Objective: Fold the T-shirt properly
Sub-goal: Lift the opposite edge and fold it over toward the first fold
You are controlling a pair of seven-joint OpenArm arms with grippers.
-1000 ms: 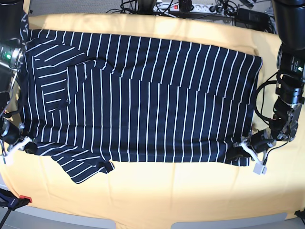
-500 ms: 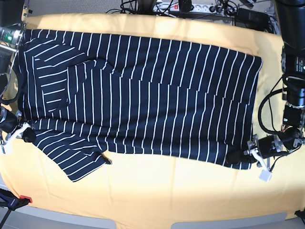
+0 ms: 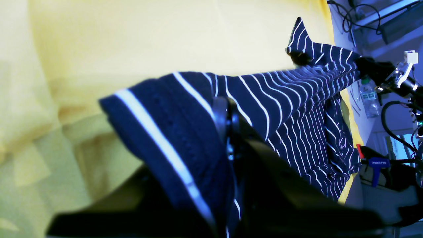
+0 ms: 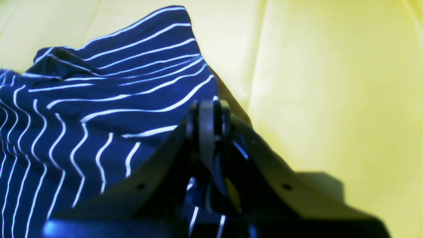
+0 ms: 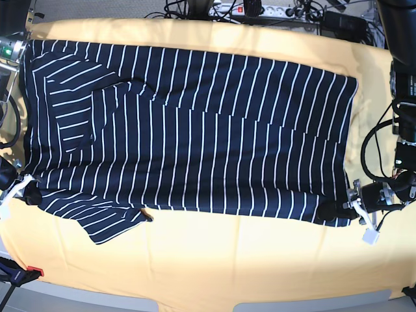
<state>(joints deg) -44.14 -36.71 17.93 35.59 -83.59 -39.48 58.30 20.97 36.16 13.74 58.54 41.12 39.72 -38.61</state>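
Both my claws are clamped on the near long side of the dark navy white-striped fabric T-shirt [image 5: 195,143], right gripper [image 5: 29,193] at 8 o'clock, left gripper [image 5: 335,211] at 4. It lies spread across the yellow cloth-covered table [image 5: 214,266]; I'd lift both ends evenly and carry them toward 12, keeping the side taut.

Yellow cloth table cover [image 5: 214,266]: creased, brightly lit, spans the whole work surface. Black cables [image 5: 188,8] and white power strip [image 5: 257,10]: tangled along far edge. Grey floor [image 5: 97,8]: beyond far edge. Blue clamp [image 3: 376,165]: at table's side.
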